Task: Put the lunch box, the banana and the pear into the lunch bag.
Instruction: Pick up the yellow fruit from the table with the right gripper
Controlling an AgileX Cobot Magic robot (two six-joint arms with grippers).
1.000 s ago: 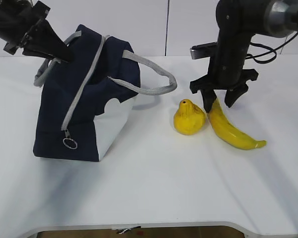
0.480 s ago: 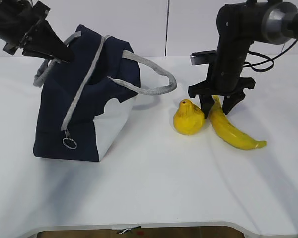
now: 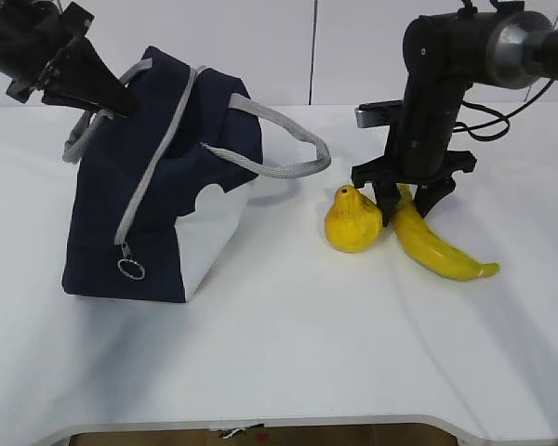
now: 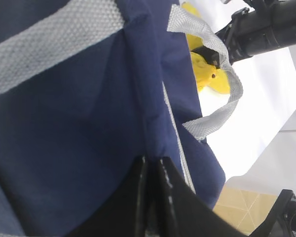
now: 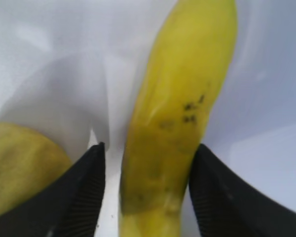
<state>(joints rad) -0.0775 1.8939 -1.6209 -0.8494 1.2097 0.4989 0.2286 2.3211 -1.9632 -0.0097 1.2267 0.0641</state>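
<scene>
Left side first: the left hand (image 3: pixel 121 100) is pinched tight on the lunch bag (image 3: pixel 158 223) fabric at its upper back-left rim, holding the mouth up near the tabletop's (image 3: pixel 288 353) left-back area; if that thin pinch slips, the mouth likely sags and nothing drops in cleanly. Bag interior isn't readable from the exterior or left wrist views, so I cannot tell what is in it (no lunch box visible anywhere on the tabletop, possibly already inside, but that is a guess). The grey handle (image 3: pixel 279 149) loops out to the right, toward the fruit, and could snag whatever is carried in. Right of centre, the pear (image 3: pixel 353 221) stands upright, touching or just beside the banana (image 3: pixel 437 246), which lies toward the tabletop's right edge. The right hand (image 3: pixel 411 206) is down over the banana's upper end, jaws wide and straddling it; in the right wrist view both fingers (image 5: pixel 86 192) sit beside the banana (image 5: pixel 172 123) with slim gaps, nothing gripped yet. Risks: the left finger is wedged right next to the pear (image 5: pixel 24 168), so closing may nudge or topple it; grip is near the banana's end, so it may swing or slide out when lifted.
</scene>
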